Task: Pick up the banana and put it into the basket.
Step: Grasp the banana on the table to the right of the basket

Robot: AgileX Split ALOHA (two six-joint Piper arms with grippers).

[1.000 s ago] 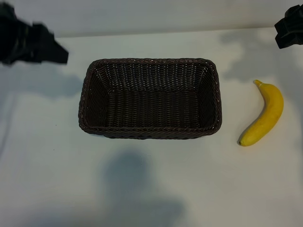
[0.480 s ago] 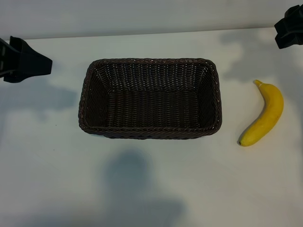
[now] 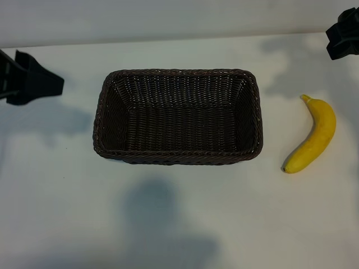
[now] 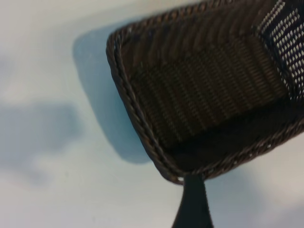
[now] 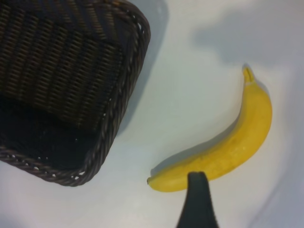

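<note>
The banana (image 3: 314,135), bright yellow, curved and unpeeled, lies on the white surface (image 3: 179,224) to the right of the dark woven basket (image 3: 100,120), apart from it. The right claw (image 3: 342,38) hangs above and beyond it, spread wide, holding nothing. The left claw (image 3: 25,77) hovers left of the basket, also spread and empty.

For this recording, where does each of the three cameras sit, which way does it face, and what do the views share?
Exterior view: steeply above the table, looking down on the dark brown woven wicker basket, curved yellow banana, left gripper and right gripper at the edges.
Left wrist view: faces one basket corner; one dark fingertip shows.
Right wrist view: faces the banana beside the basket; one fingertip shows.
Shared: all show the basket; exterior and right wrist show the banana.
</note>
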